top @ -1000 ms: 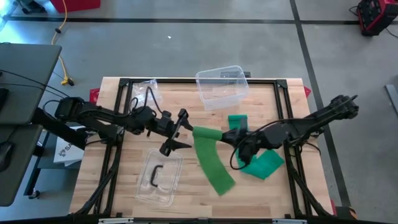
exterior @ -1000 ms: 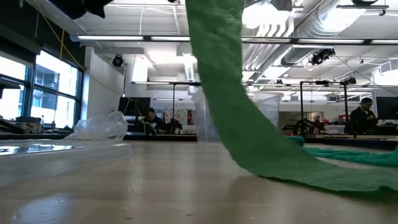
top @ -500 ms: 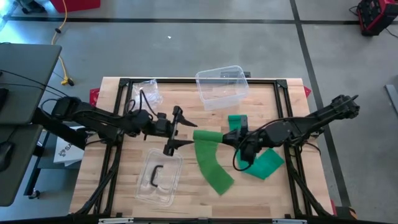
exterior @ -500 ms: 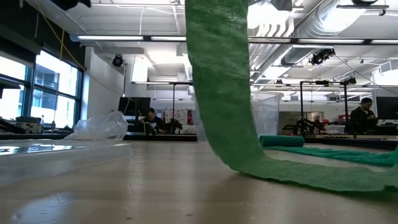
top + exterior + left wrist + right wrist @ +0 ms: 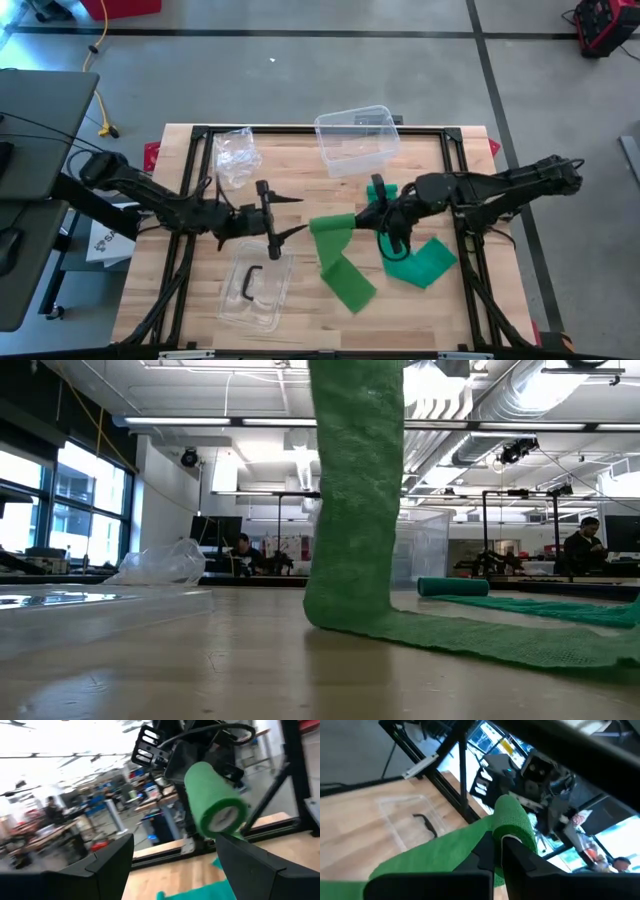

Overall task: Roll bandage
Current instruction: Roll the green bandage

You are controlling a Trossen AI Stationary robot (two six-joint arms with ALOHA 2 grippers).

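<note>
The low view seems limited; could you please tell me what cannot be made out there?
- Both pincers: above the top edge.
- Green bandage: its upper end is cut off, so its holder is unseen.
- Clear bag: contents too small.
- People in the room behind: too distant.

I work in a big open robotics lab: bare ducts [image 5: 520, 400] and strip lights [image 5: 230, 422] run overhead, rows of benches with black frames [image 5: 500, 530] fill the room, people [image 5: 583, 545] sit at them, and the floor [image 5: 250, 80] is grey concrete.
</note>
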